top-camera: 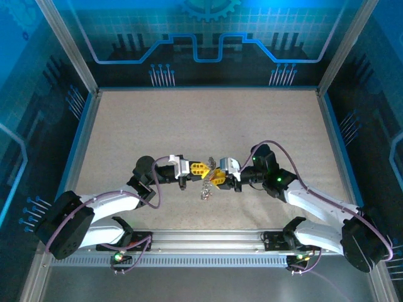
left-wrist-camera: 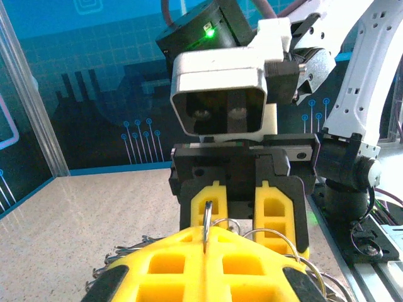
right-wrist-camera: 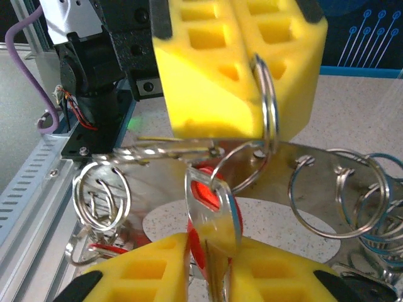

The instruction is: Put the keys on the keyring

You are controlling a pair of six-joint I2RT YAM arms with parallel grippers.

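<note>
The right gripper [right-wrist-camera: 208, 280] is closing on the key [right-wrist-camera: 211, 211] between its yellow pads, which are not yet closed down to the thickness of the blade. The red head is sticking out past the fingertips. The key is lying along those fingers, so its long axis is running right to left across the scene, and its head is pointing left toward the other arm.

Right at that head a wire loop [right-wrist-camera: 271, 107] is standing edge-on. Its lower curve is touching or overlapping the head, and I cannot tell whether it is passing through the key's hole. The left gripper [left-wrist-camera: 206, 242] is pinching this loop, its fingers pressed fully together, with only the thin wire showing in the seam.

The loop is hanging from the keyring [top-camera: 206, 189], which is dangling just on the near side of the two sets of fingertips. Its small rings [right-wrist-camera: 123, 196] are fanning out beneath the key and to either side. I cannot tell whether the bundle is resting on the table [top-camera: 189, 119].

Both arms are meeting tip to tip over the near middle of the table. To my eye the coming move is depending on lining up the key's hole with the loop. The right arm is closing on the key and seems the one to feed it leftward, while the left arm is anchoring the loop.
</note>
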